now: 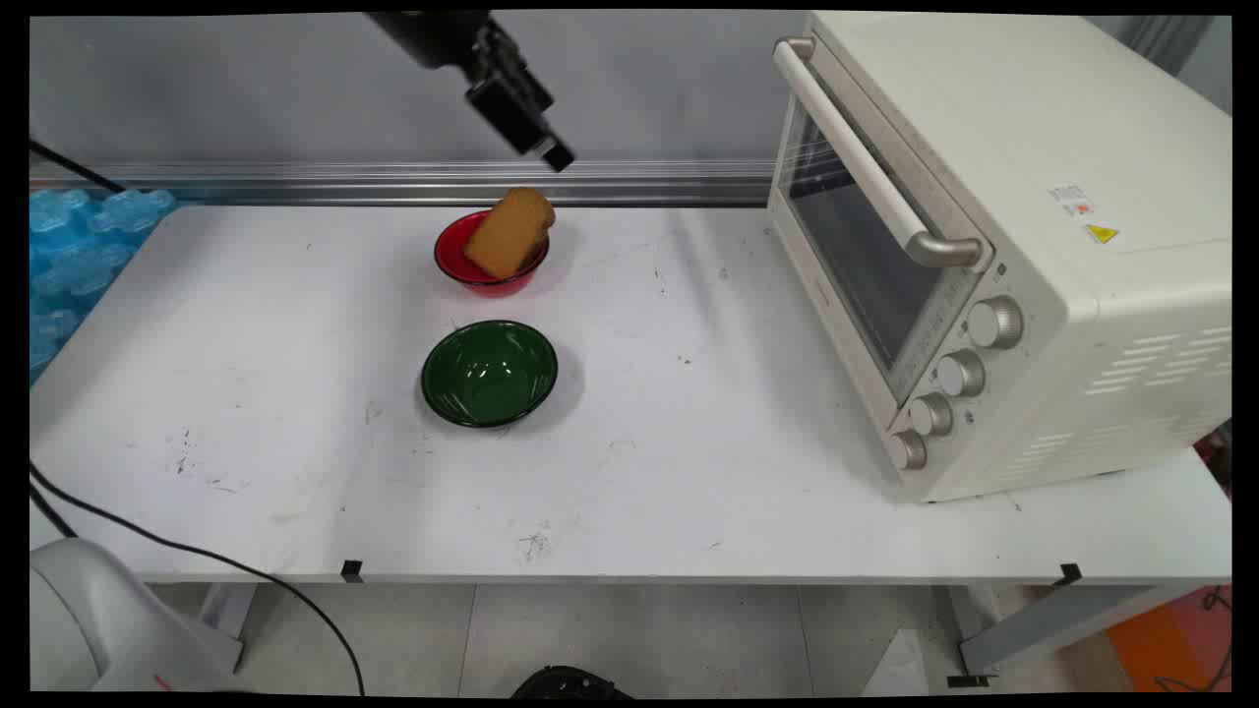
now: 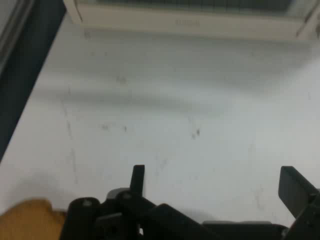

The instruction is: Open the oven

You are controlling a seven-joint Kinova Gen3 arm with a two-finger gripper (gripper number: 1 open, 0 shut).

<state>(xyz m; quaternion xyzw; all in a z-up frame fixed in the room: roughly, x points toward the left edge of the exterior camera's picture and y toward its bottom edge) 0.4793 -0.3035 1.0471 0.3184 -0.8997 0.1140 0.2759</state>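
Bread (image 1: 509, 233) leaned tilted in the red bowl (image 1: 454, 258) at the table's (image 1: 689, 472) far side, poking above its rim. We saw the gripper (image 2: 215, 187) raised above it, empty, jaws wide apart. A green bowl (image 1: 489, 374) sat just nearer us, and a cream toaster oven (image 1: 993, 236), door closed, stood at right.

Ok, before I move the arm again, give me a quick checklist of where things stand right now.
1. Black two-finger pincer open and empty: ok.
2. Pincer raised above the table, nothing touching it: ok.
3. Brown slice of bread in the small red bowl, leaning on the rim: ok.
4. Dark green glossy bowl empty: ok.
5. Cream toaster oven door shut: ok.
6. Bread stable in the bowl: cannot tell.
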